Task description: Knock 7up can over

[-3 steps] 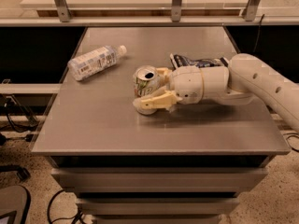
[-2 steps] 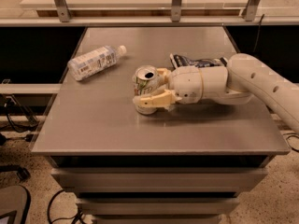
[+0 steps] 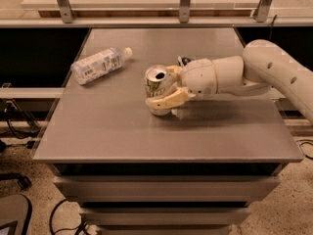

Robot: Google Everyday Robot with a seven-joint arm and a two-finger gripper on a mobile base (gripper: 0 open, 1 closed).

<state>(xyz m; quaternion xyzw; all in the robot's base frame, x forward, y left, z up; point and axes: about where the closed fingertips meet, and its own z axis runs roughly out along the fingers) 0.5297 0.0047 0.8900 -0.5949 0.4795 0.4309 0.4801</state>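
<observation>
The 7up can [image 3: 155, 81], white and green with a silver opened top, stands near the middle of the grey table [image 3: 122, 131]. It leans to the left, its top turned towards the camera. My gripper [image 3: 159, 89] reaches in from the right. Its cream fingers [image 3: 166, 100] sit on the can's near and far sides and hold it. The arm [image 3: 274, 70] stretches away to the right edge of the view.
A clear plastic bottle [image 3: 98, 65] with a white label lies on its side at the table's back left. A small dark piece of something [image 3: 183, 60] shows just behind the gripper. A shelf with metal posts [image 3: 185, 4] runs behind the table.
The can stood upright between the fingers; now it leans to the left with its top turned towards the camera. The gripper has turned slightly with it. The bottle has not moved.
</observation>
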